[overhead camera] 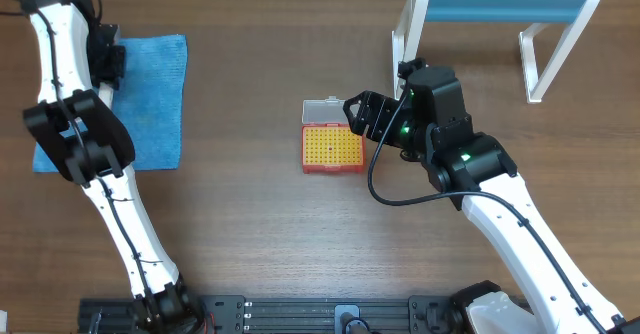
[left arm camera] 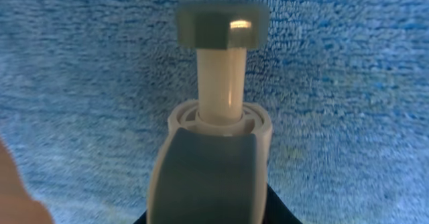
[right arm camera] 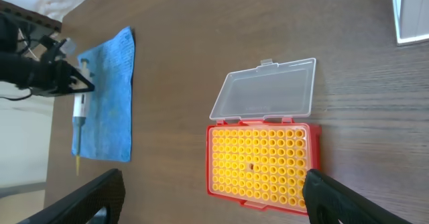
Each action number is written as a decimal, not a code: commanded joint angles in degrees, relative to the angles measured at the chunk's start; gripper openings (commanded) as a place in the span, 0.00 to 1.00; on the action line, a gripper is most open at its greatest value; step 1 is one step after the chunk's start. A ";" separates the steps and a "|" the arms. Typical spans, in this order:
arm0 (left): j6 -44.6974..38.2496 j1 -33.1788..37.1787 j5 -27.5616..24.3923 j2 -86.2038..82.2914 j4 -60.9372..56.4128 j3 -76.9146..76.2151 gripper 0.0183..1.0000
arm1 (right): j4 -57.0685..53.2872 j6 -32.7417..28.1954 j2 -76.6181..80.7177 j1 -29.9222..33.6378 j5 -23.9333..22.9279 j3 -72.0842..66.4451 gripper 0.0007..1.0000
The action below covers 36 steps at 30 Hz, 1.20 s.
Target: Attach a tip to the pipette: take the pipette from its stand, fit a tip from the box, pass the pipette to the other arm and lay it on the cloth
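The pipette (right arm camera: 80,108) is white and grey with a yellow tip (right arm camera: 78,162) on its end. My left gripper (right arm camera: 62,76) is shut on it at the blue cloth (overhead camera: 155,99). In the left wrist view its grey body (left arm camera: 211,174) and plunger button (left arm camera: 222,24) sit close against the cloth (left arm camera: 348,103); I cannot tell whether they touch. The red tip box (overhead camera: 332,148) stands open mid-table, full of yellow tips (right arm camera: 261,163), with its clear lid (right arm camera: 265,90) folded back. My right gripper (overhead camera: 362,114) hovers open just right of the box, holding nothing.
The white and blue pipette stand (overhead camera: 500,4) is at the back right. Bare wooden table lies between the cloth and the tip box, and in front of both. My left arm (overhead camera: 75,134) covers the cloth's left part.
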<state>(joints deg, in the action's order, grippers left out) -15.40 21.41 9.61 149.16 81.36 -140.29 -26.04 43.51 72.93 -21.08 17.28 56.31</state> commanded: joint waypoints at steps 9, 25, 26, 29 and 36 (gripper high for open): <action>-0.50 0.33 -1.31 3.06 -3.48 -1.27 0.01 | 0.28 1.60 0.22 -2.75 0.39 0.07 0.86; 0.57 0.33 -1.53 3.08 -3.04 -0.79 0.86 | 0.28 1.95 0.22 -2.75 0.39 0.07 0.86; 0.57 0.33 0.37 3.08 -2.49 -0.79 0.87 | 0.28 1.95 0.22 -2.75 0.39 0.07 0.86; 0.57 0.33 1.86 2.71 -1.01 -0.90 0.87 | 0.28 1.92 0.22 -2.75 0.39 0.07 0.86; 0.55 0.28 2.43 -2.34 3.13 -4.81 0.88 | 0.50 1.90 0.22 -2.75 0.37 0.07 0.86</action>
<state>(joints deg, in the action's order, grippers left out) -14.94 21.45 10.50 151.46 82.78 -140.90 -26.06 44.80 72.93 -23.64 17.30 56.31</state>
